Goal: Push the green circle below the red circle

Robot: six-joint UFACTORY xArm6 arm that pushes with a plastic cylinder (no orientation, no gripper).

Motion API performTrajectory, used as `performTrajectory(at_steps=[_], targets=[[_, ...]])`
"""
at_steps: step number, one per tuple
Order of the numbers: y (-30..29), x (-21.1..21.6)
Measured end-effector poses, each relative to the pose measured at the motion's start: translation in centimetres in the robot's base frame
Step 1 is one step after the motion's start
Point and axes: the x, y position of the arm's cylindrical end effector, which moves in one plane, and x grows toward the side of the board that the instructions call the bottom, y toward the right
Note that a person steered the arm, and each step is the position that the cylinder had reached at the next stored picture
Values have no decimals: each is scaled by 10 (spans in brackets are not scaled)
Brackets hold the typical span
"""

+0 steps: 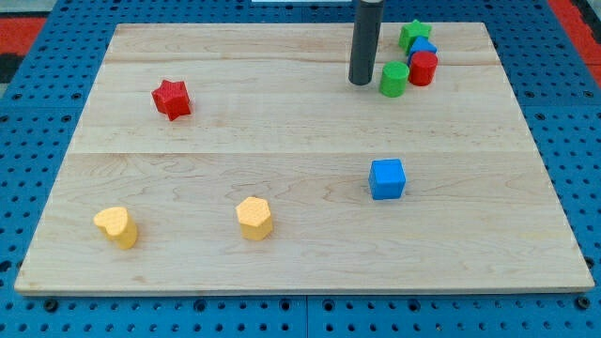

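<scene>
The green circle [393,80] stands near the view's top right, touching the red circle [423,69] on that one's lower left. My tip [361,82] rests on the board just to the left of the green circle, a small gap apart. Behind the red circle sit a blue block [423,46] and a green star [413,34], packed close together.
A red star [172,98] lies at the upper left. A blue cube [387,178] sits right of centre. A yellow heart [115,226] and a yellow hexagon [254,218] lie near the bottom left. The wooden board [282,141] ends just right of the cluster.
</scene>
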Motion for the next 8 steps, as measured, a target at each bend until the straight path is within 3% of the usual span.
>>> performTrajectory(at_steps=[1,5,8], targets=[[7,-14],[46,11],[42,64]])
